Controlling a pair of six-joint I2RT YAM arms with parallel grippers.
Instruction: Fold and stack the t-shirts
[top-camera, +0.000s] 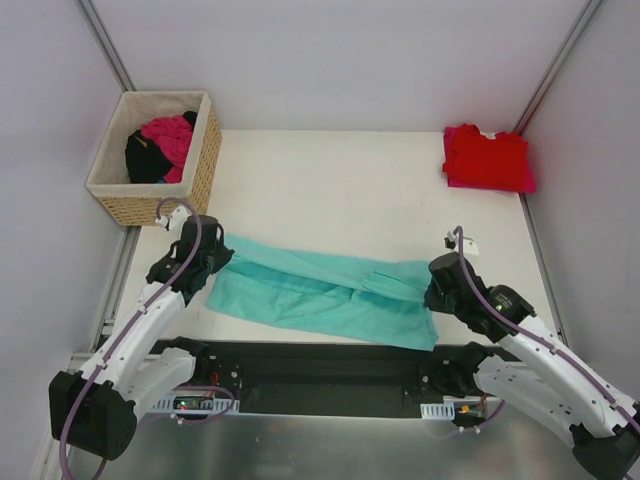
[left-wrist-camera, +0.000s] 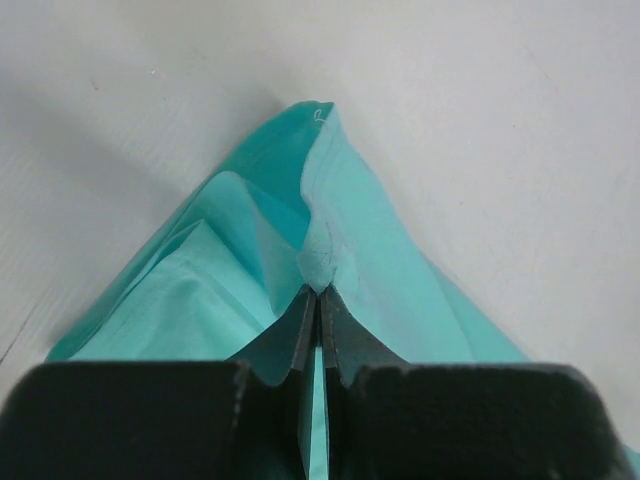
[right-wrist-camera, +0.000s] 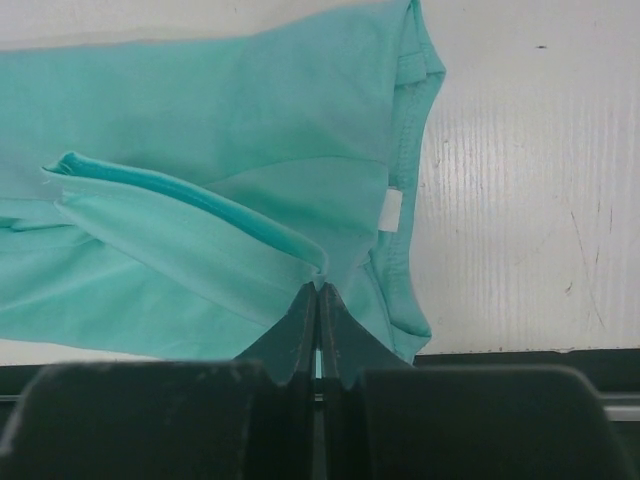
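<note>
We've got L gripper (left-wrist-camera: 318, 292) & R gripper (right-wrist-camera: 317, 290) both pinched tight on the teal t-shirt (top-camera: 320, 290), cloth spread btwn them; thin bite at the tips could slip if we pull apart, wrecking the fold.

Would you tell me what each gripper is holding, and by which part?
Both hold the teal t-shirt: the left gripper pinches a fold at its left end, the right gripper a folded edge near its right end.
</note>
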